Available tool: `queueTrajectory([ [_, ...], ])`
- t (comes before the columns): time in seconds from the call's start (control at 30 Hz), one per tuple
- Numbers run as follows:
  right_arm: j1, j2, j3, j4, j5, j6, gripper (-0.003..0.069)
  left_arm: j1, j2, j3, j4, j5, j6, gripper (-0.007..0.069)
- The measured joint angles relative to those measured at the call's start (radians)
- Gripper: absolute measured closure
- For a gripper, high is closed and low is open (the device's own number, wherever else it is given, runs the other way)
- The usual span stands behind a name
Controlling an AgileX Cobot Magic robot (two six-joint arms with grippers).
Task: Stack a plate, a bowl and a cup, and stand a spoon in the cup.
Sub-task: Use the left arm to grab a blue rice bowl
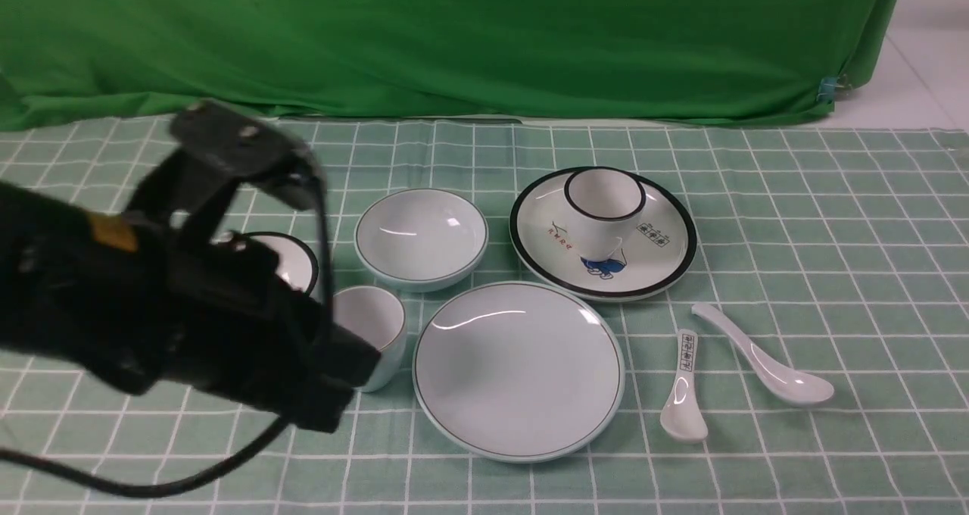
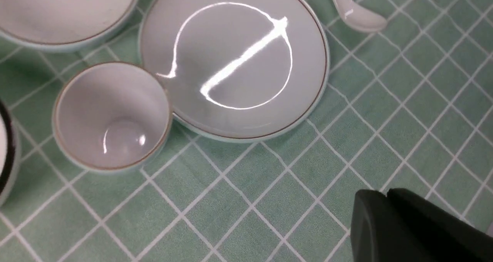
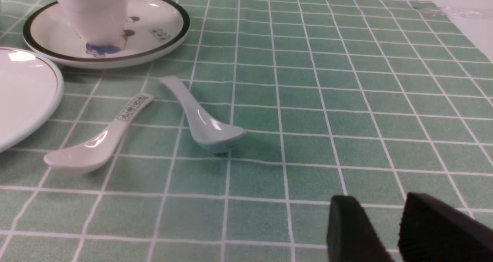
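Note:
The pale-blue plate (image 1: pixel 518 371) lies flat near the table's front, with the pale-blue cup (image 1: pixel 371 326) upright at its left edge and the pale-blue bowl (image 1: pixel 421 238) behind them. In the left wrist view the cup (image 2: pixel 111 115) touches or nearly touches the plate (image 2: pixel 233 61), and the bowl (image 2: pixel 65 11) is beside them. My left gripper (image 2: pixel 385 194) is shut and empty, hovering over bare cloth to the left of the plate. The plain white spoon (image 1: pixel 764 360) lies right of the plate. My right gripper (image 3: pixel 379 198) is open and empty, low over the cloth, some way from the spoon (image 3: pixel 200 117).
A black-rimmed printed plate (image 1: pixel 602 235) carries a black-rimmed white cup (image 1: pixel 604 208) behind the pale-blue plate. A shorter spoon with printed characters (image 1: pixel 683 390) lies between plate and plain spoon. A black-rimmed bowl (image 1: pixel 291 261) is half hidden behind my left arm (image 1: pixel 189 310). A green backdrop hangs behind.

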Motion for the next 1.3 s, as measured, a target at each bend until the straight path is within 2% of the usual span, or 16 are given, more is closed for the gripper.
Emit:
queueTrajectory([
  [0.13,0.000,0.000,0.000,0.006,-0.009,0.007,0.0417,-0.031,0.125,-0.116,0.013,0.032,0.001,0.0607],
  [0.27,0.000,0.000,0.000,0.111,-0.110,0.187,0.0417,-0.031,0.227,-0.225,0.058,0.073,0.007,0.0607],
  [0.47,0.000,0.000,0.000,0.160,-0.312,0.395,0.0417,-0.031,0.337,-0.327,0.135,0.071,0.026,0.0607],
  [0.57,0.012,0.000,-0.019,0.165,-0.280,0.482,0.0446,-0.030,0.411,-0.386,0.174,0.074,0.034,0.0607],
  [0.63,0.046,0.015,-0.087,0.166,-0.171,0.461,0.0491,-0.020,0.478,-0.442,0.194,0.090,0.034,0.0607],
  [0.67,0.080,0.039,-0.166,0.166,-0.072,0.411,0.0521,-0.009,0.524,-0.481,0.201,0.105,0.034,0.0607],
  [0.7,0.092,0.048,-0.179,0.166,-0.057,0.400,0.0525,-0.006,0.539,-0.495,0.201,0.110,0.034,0.0607],
  [0.8,0.210,0.158,-0.398,0.168,0.208,0.217,0.0555,0.022,0.661,-0.606,0.225,0.141,0.046,0.0594],
  [0.87,0.283,0.236,-0.520,0.168,0.377,0.112,0.0559,0.035,0.747,-0.691,0.250,0.173,0.064,0.0557],
  [0.97,0.376,0.328,-0.637,0.168,0.524,0.022,0.0562,0.041,0.843,-0.784,0.262,0.194,0.088,0.0470],
  [1.0,0.381,0.332,-0.641,0.168,0.524,0.019,0.0562,0.041,0.848,-0.796,0.262,0.195,0.091,0.0463],
  [1.03,0.415,0.356,-0.663,0.168,0.552,-0.007,0.0562,0.041,0.883,-0.832,0.262,0.196,0.097,0.0400],
  [1.13,0.476,0.374,-0.669,0.167,0.554,-0.026,0.0562,0.041,0.948,-0.883,0.261,0.196,0.109,0.0284],
  [1.3,0.492,0.374,-0.669,0.166,0.555,-0.034,0.0558,0.041,1.000,-0.892,0.262,0.174,0.119,0.0212],
])
